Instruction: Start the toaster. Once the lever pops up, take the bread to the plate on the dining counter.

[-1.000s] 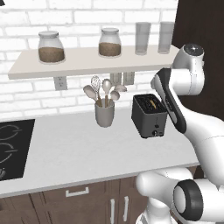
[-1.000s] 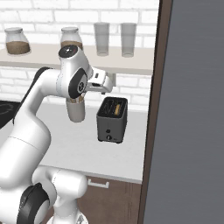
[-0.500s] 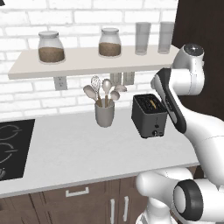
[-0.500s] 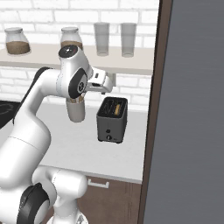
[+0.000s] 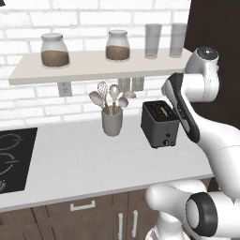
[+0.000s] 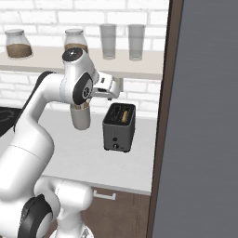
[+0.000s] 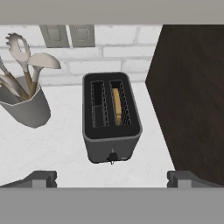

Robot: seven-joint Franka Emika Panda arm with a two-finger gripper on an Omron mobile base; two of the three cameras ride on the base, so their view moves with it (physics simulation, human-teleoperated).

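Observation:
The toaster (image 5: 160, 124) (image 6: 119, 128) (image 7: 111, 118) is a dark grey two-slot box on the white worktop, close to the dark tall panel. The bread (image 7: 117, 107) (image 6: 124, 115) (image 5: 162, 111) stands tan-brown in the right-hand slot, its top edge close to the rim, and the other slot is empty. A small lever knob (image 7: 112, 156) sits low on the narrow front face. My gripper (image 7: 113, 179) hovers above and slightly in front of the toaster, open, its two fingertips wide apart with nothing between them. The plate and the dining counter are out of view.
A grey utensil cup (image 5: 112, 122) (image 7: 24, 105) with spoons stands left of the toaster. Above is a shelf (image 5: 93, 65) with jars and glasses. A black hob (image 5: 11, 157) lies far left. A dark tall panel (image 6: 204, 116) (image 7: 192, 96) walls off the right side.

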